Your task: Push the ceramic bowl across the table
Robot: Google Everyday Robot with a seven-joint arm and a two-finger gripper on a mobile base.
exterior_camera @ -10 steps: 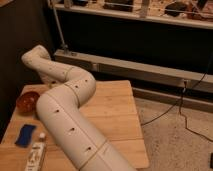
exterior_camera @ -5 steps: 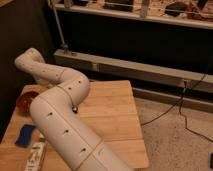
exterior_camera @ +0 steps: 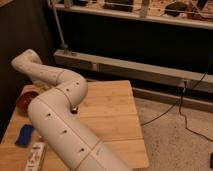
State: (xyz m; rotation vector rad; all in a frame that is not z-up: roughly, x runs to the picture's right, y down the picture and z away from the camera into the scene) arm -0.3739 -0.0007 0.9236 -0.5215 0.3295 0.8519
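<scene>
Resting on table (exterior_camera: 116, 116), ceramic bowl (exterior_camera: 25, 101) left of gripper (exterior_camera: 74, 108); gripper behind arm (exterior_camera: 60, 125), state unclear.

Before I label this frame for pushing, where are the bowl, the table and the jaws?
bowl (exterior_camera: 25, 102), camera view, middle of its visible part.
table (exterior_camera: 112, 117), camera view, bare planks right of the arm (exterior_camera: 60, 131).
jaws, camera view, hidden behind the arm; no point.

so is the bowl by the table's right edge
No, the ceramic bowl is on the table at its left edge, the hand hidden behind the arm.
</scene>
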